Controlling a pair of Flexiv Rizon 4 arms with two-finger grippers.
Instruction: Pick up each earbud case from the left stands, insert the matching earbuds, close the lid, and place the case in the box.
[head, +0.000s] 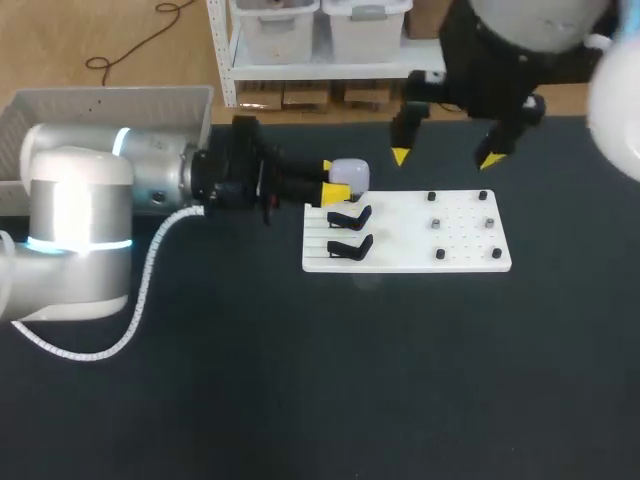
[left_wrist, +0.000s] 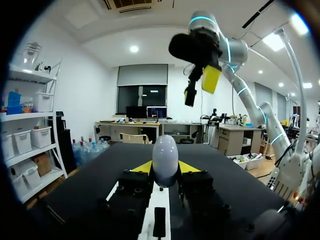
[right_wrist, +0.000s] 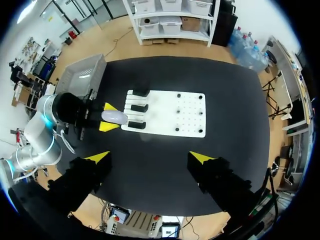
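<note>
Left gripper (head: 336, 181) is clamped on the white case (head: 349, 172) at the far-left corner of the board (head: 460, 240), just beyond the two black stands (head: 349, 217). Right gripper (head: 445, 157) hangs released, fingers wide, over the board's far edge, holding nothing. We see the box (head: 110, 100) far left, behind our left arm.

Saw a matt black tabletop (head: 300, 380). Noted a smooth white board (head: 410, 250) — plastic by its look — carrying matt black stands (head: 350, 216). Found the earbud case (head: 350, 172) pale, smooth, softly glossy; the left arm (head: 80, 200) satin white and silvery, its hose (head: 148, 272) ribbed.
</note>
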